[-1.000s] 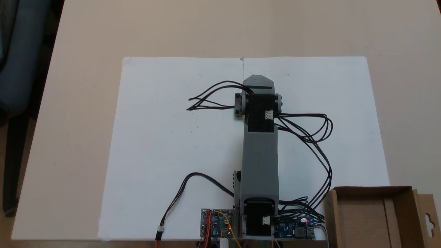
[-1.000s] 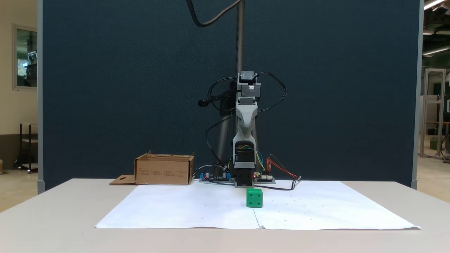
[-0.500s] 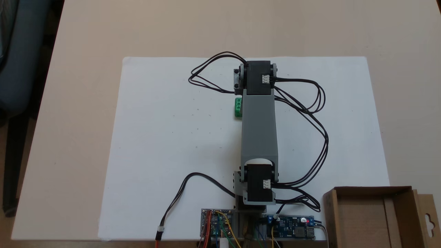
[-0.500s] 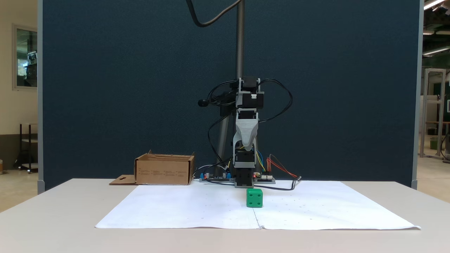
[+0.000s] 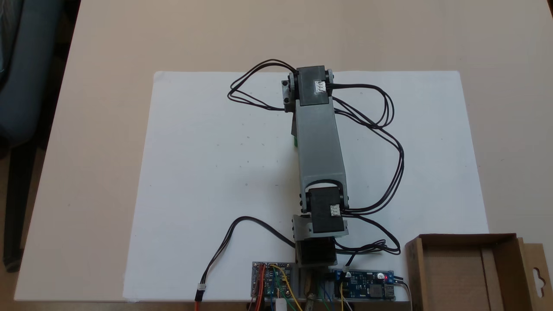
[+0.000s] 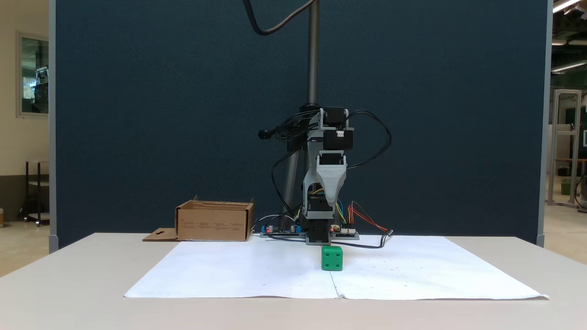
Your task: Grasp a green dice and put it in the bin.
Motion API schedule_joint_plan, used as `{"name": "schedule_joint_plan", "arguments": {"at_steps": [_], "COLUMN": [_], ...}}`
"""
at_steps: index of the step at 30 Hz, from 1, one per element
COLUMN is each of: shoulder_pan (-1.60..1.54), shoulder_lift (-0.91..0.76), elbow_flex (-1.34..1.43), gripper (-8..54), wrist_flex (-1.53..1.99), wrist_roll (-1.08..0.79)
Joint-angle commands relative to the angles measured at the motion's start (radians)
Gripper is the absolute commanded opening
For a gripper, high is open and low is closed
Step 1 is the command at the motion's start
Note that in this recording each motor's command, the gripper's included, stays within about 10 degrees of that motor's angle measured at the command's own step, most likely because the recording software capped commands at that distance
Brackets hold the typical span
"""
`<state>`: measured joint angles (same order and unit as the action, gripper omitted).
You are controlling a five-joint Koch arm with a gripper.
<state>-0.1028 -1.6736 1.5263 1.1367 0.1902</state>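
The green dice [image 6: 332, 258] sits on the white paper, in front of the arm's base. From above, the arm's grey link covers nearly all of it, and a green sliver of the dice [image 5: 295, 141] shows at the link's left edge. The gripper [image 6: 330, 201] points down, well above the dice and touching nothing. Its jaws face the camera one behind the other, so I cannot tell its state. The bin [image 5: 414, 268], a brown cardboard box, stands at the bottom right beside the base. In a fixed view the bin [image 6: 214, 225] is at the left, with its flap lying flat.
A white paper sheet [image 5: 207, 172] covers the middle of the table. Black cables [image 5: 391, 129] loop out to the right of the arm, and another cable [image 5: 224, 246] trails left. Circuit boards [image 5: 271, 280] flank the base. A chair [image 5: 21, 65] stands off the left edge.
The arm has reached farther from its base and leaned slightly left in the view from above, covering the dice again. The gripper has folded under the link. The dice has not moved.
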Motion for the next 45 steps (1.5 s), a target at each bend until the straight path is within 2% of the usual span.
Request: {"name": "schedule_joint_plan", "arguments": {"at_steps": [1,8,45], "shoulder_pan": [-0.014,-0.023,-0.002], "shoulder_lift": [0.008,0.035,0.063], "elbow_flex": [-0.043,0.051,0.201], "gripper": [45.5,43.2,43.7], "wrist_flex": [-0.028,-0.058,-0.284], "wrist_roll": [0.061,0.057,-0.075]}}
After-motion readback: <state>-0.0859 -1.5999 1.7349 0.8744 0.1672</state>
